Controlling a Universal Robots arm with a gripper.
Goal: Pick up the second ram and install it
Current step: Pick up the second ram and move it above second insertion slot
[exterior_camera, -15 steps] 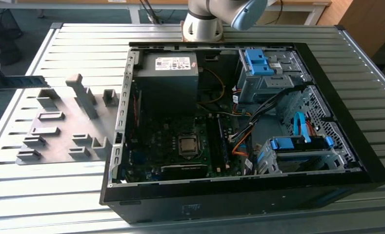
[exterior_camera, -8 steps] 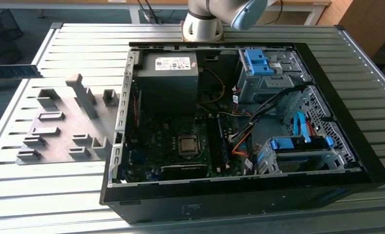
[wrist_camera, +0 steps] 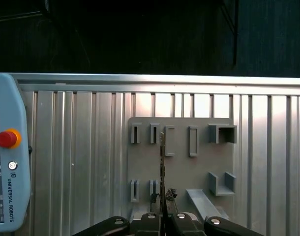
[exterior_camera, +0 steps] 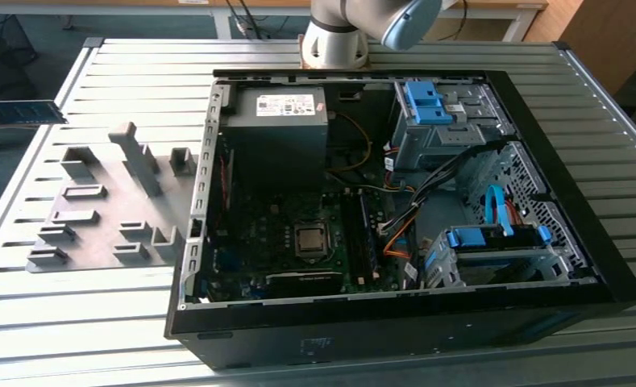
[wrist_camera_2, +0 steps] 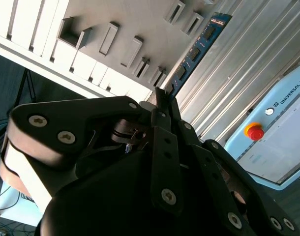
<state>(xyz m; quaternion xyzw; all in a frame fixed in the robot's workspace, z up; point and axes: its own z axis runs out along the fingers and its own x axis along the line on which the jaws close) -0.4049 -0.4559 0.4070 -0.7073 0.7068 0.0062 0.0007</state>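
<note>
Pincer (wrist_camera_2: 162,101) is clenched on the ram (wrist_camera_2: 195,51). In the second wrist view you see the stick's broad face, green-blue with dark chips in a row, running out from the fingertips (wrist_camera_2: 170,109).

In the first wrist view the same ram (wrist_camera: 162,162) comes edge-on, a thin upright line rising from between the closed fingertips (wrist_camera: 155,216). It lines up over the holder plate (wrist_camera: 179,172), between two pairs of slot blocks.

The exterior view places it for you. The ram (exterior_camera: 22,111) hangs level at that view's left, its inner end about at the worktop (exterior_camera: 135,64) edge. Its height over the slats I cannot tell.

- Case (exterior_camera: 608,266): lies open on its side at the exterior view's right half, with the motherboard (exterior_camera: 296,234) face up inside. It stands well apart from the ram.
- Holder plate (exterior_camera: 102,234): sits between the ram and the case, just beside the case's wall, with grey blocks upright on it.
- Arm base (exterior_camera: 334,40): stands behind the case.
- Pendant (wrist_camera: 7,162): shows in both wrist views, pale blue with a red button (wrist_camera: 7,138) (lying on the slats).

Edges and room:
- Bare slats run between pendant and plate.
- The worktop rim shows as a bright rail (wrist_camera: 155,78) with dark floor beyond.
- In the exterior view, open slats lie behind the plate.
- A strip of slats runs along the case's front wall.
</note>
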